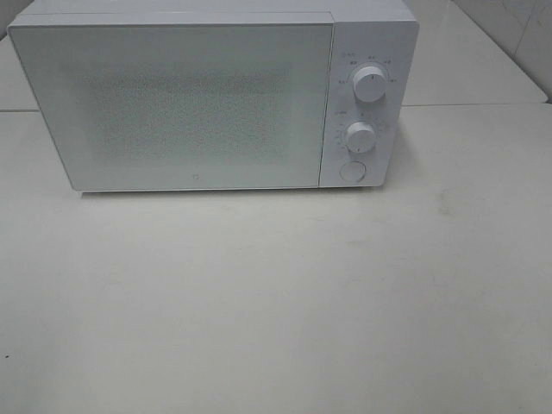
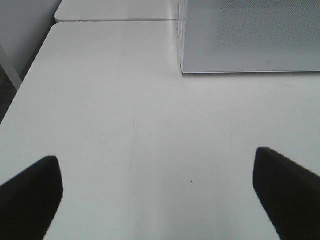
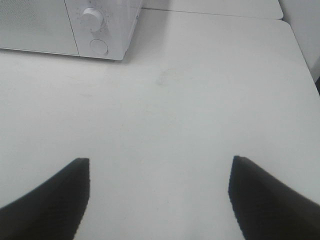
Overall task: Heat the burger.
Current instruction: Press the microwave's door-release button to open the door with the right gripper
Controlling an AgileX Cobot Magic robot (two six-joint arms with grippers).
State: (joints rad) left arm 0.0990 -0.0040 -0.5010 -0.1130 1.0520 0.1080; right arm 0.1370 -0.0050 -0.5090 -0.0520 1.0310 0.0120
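The burger is out of view in every frame. A white microwave (image 1: 198, 99) stands at the back of the white table (image 1: 276, 302) with its door shut; two round knobs and a round button sit on its right panel. My left gripper (image 2: 157, 192) hangs open over bare table, the microwave's front corner (image 2: 250, 40) ahead of it. My right gripper (image 3: 160, 195) is open too, above bare table, with the microwave's lower knob (image 3: 92, 19) and button (image 3: 98, 46) ahead of it. Neither arm shows in the exterior high view.
The table's left edge (image 2: 30, 85) drops off beside the left gripper, with a second table (image 2: 115, 10) butted on behind. The right edge of the table (image 3: 300, 55) runs near the right gripper. A wall stands at the back right (image 1: 517, 34).
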